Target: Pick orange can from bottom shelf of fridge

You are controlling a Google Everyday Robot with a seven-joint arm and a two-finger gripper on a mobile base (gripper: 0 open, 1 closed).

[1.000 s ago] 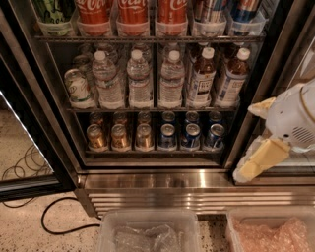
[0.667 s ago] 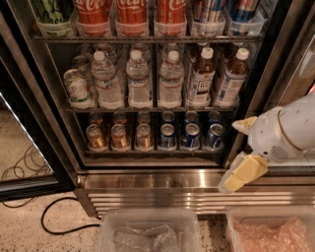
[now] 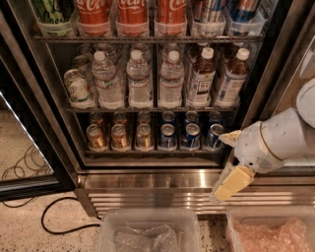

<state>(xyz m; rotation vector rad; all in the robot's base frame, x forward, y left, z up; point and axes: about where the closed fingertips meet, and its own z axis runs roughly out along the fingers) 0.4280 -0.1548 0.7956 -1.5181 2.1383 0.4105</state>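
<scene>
- Orange can (image 3: 143, 137) stands upright among six alike, two rows deep, on the left half of the bottom shelf (image 3: 147, 153) of the fridge (image 3: 261, 83). Blue cans (image 3: 167, 137) fill the right half, between it and the gripper.
- Gripper (image 3: 220, 165) hangs outside the fridge at its lower right corner, above the steel base (image 3: 147, 179). Its pale fingers (image 3: 231, 181) are spread wide and hold nothing.
- Middle rack (image 3: 147, 109) carries water bottles (image 3: 139, 78), brown bottles (image 3: 202, 78) at right and a tilted can (image 3: 77, 88) at left.
- Top rack holds red cola cans (image 3: 132, 15).
- Left clear bin (image 3: 147, 215) holds crumpled clear plastic, and the right bin (image 3: 270, 214) holds pinkish bubble wrap.
</scene>
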